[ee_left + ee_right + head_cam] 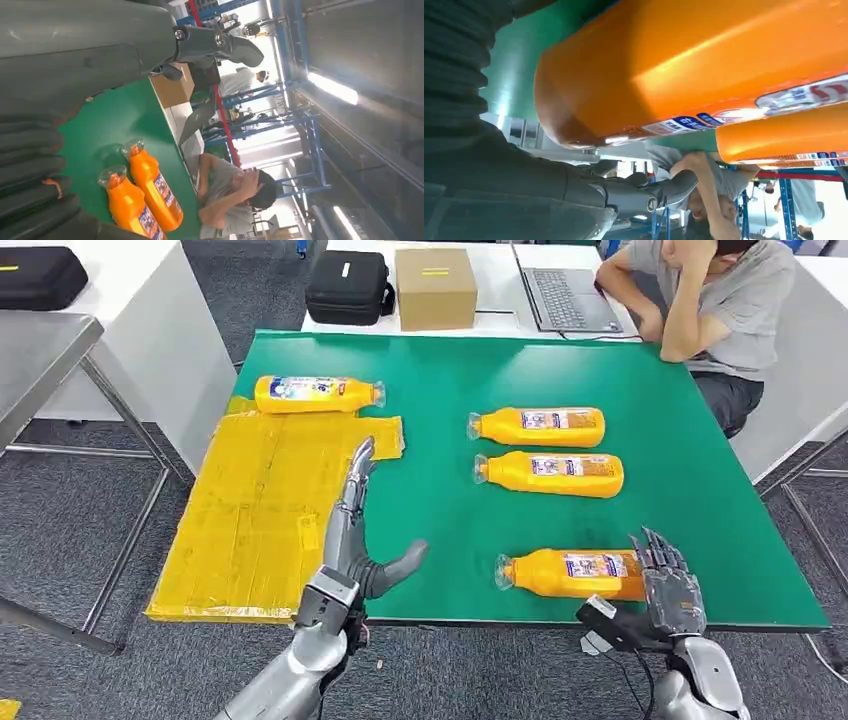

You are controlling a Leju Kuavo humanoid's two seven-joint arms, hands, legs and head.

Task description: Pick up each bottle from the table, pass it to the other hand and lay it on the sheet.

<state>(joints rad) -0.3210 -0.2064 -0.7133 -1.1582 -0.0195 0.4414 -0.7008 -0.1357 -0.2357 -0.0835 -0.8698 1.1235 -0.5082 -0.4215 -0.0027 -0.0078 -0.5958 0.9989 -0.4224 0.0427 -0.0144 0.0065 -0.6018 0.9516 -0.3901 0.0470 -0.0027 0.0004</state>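
bottles [541,426] | labels printed, probably too blurred | no text legible

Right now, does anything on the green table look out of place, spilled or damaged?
Nothing spilled or broken. The yellow sheet overhangs the table's left edge and looks patched and uneven. One bottle lies at the sheet's far edge, and three bottles lie capped on the green.

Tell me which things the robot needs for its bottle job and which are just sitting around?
For the job:
- three orange bottles on the green table
- bottle already on the sheet
- yellow sheet
- left hand, right hand

Just lying about:
- cardboard box
- black case
- laptop
- person
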